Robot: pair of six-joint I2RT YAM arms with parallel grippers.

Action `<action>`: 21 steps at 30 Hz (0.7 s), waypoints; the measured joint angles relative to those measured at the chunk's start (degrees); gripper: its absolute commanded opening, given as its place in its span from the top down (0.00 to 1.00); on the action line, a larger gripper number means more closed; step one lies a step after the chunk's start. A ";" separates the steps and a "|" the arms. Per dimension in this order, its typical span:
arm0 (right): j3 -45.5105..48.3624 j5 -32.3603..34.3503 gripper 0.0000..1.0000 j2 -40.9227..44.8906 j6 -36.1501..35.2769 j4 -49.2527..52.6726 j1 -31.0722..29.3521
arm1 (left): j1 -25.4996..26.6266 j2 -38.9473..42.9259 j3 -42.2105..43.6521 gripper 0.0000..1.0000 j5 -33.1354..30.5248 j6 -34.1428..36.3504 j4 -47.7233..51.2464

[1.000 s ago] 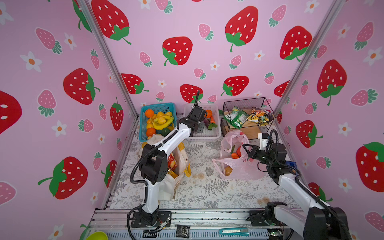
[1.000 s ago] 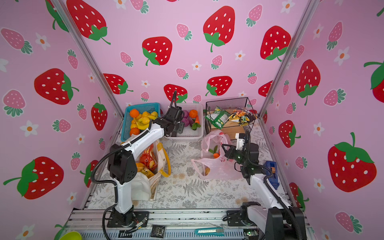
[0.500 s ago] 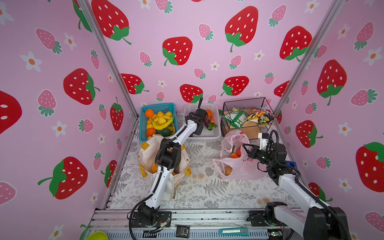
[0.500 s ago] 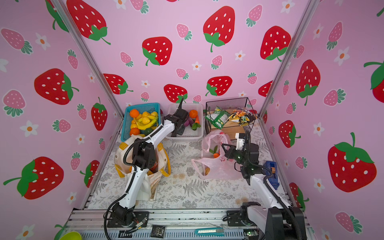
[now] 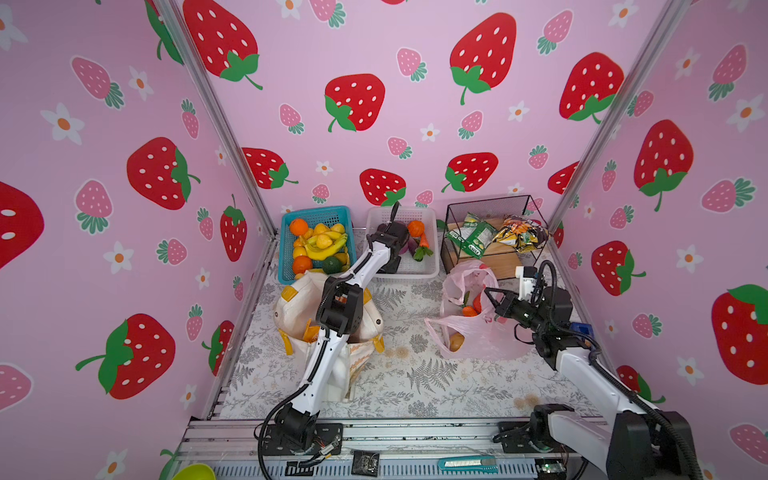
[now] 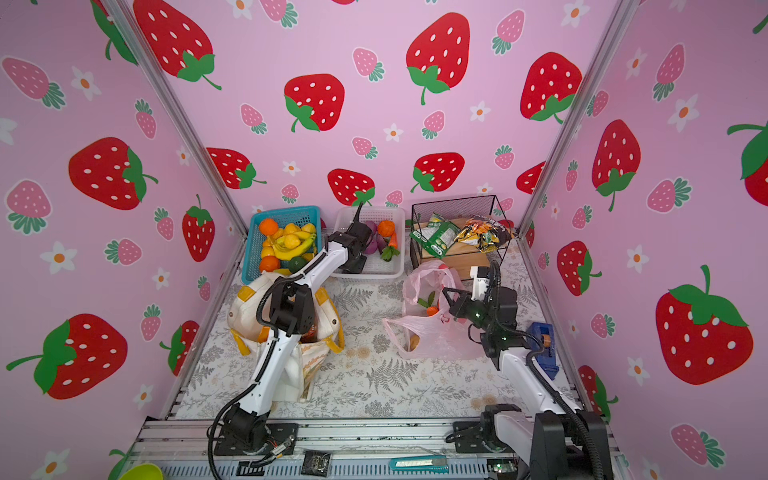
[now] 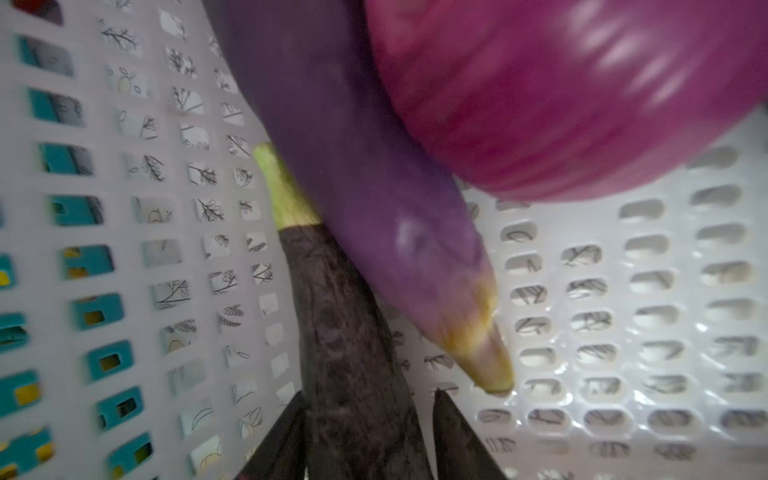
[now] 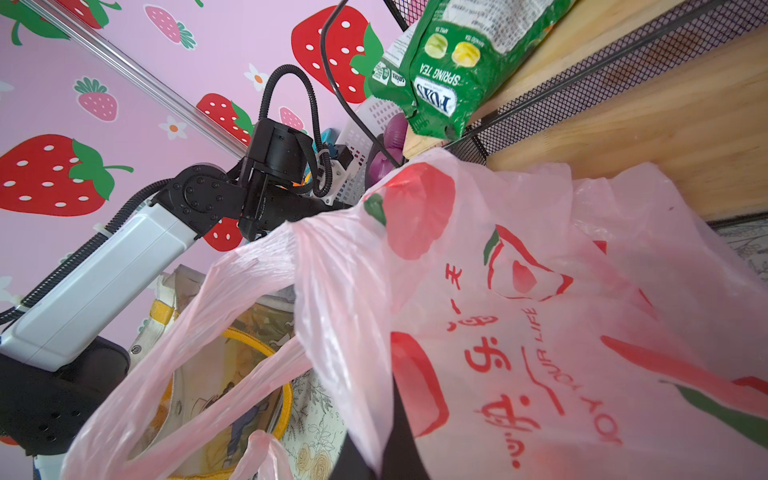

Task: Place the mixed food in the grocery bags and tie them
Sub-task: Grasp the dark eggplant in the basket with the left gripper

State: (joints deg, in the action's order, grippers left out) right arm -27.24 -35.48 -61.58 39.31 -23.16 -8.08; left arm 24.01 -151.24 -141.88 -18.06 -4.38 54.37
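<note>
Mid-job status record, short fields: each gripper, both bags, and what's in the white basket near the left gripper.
left gripper: open, fingers either side of the dark long vegetable in the white perforated plastic basket
right gripper: shut on the rim of the thin pink plastic bag, holding it up
pink bag contents: orange carrot, brown potato visible
cream canvas tote: mouth open, left arm passing over it
beside the dark vegetable: purple eggplant, magenta round vegetable
bags tied: neither
</note>
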 measured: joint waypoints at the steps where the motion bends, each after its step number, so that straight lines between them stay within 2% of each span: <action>1: 0.02 -0.02 1.00 -0.13 0.00 0.00 0.00 | -0.13 -0.02 -0.07 0.62 0.33 -0.11 -0.04; 4: 0.02 -0.11 1.00 -0.61 0.02 -0.02 0.00 | -0.39 -0.09 -0.15 0.71 1.16 -0.09 -0.07; 9: 0.09 -0.20 1.00 -0.98 0.04 -0.09 0.00 | -0.63 0.13 -0.20 0.81 2.27 -0.26 -0.17; 14: 0.20 -0.33 1.00 -0.98 0.04 -0.24 0.00 | -0.63 3.13 2.05 0.83 2.67 -0.63 -0.52; 21: 0.33 -0.35 1.00 -0.98 0.04 -0.37 0.00 | -0.09 16.00 9.55 0.83 2.47 -1.03 -3.34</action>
State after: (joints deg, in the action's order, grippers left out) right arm -26.92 -35.83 -62.57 39.35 -23.53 -8.08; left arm 23.92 -135.24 -132.33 -15.59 -5.41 51.03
